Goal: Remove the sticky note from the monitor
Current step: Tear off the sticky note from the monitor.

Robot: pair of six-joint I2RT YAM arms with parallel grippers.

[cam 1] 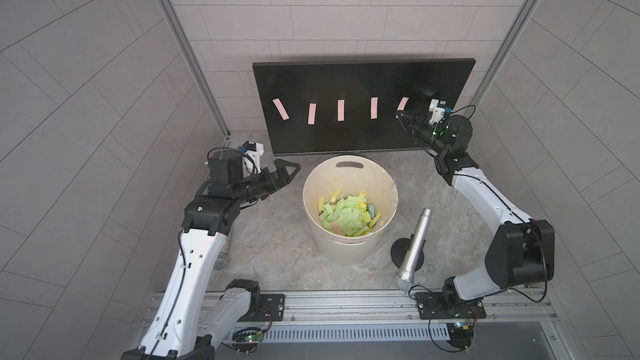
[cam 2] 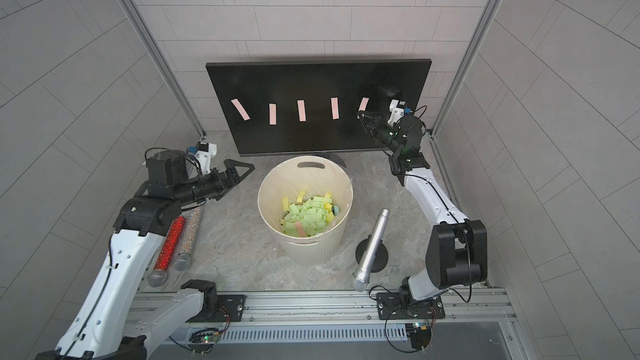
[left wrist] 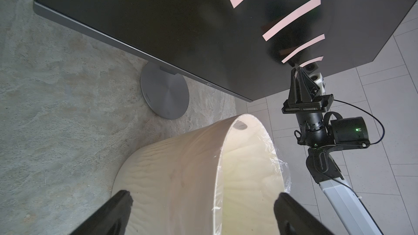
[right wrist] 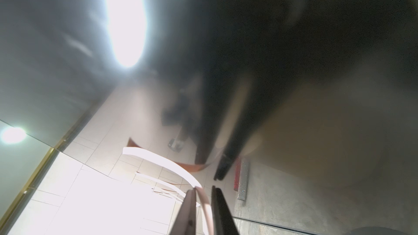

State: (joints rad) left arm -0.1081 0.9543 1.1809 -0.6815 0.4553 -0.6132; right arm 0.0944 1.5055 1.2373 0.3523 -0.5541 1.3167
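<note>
On the grey marbled tabletop (cam 1: pixel 270 237), the black monitor (cam 1: pixel 346 81) stands at the back against the tiled wall. The sticky note (cam 1: pixel 403 102), a pale pink strip at the right end of a row with four other pink notes (cam 1: pixel 341 110), curls off the screen, between the fingers of the closing right gripper (cam 1: pixel 400 117). The left gripper (cam 1: pixel 289 169) hangs open and empty beside the plastic-lined cream bucket (cam 1: pixel 346 251), which holds a heap of discarded notes (cam 1: pixel 346 216), mostly green and yellow.

Marbled tabletop (cam 2: pixel 235 237): monitor (cam 2: pixel 311 81) at back, bucket (cam 2: pixel 311 251) mid, glitter mics (cam 2: pixel 188 233) L, silver mic (cam 2: pixel 373 244) + base (cam 2: pixel 382 256) R
</note>
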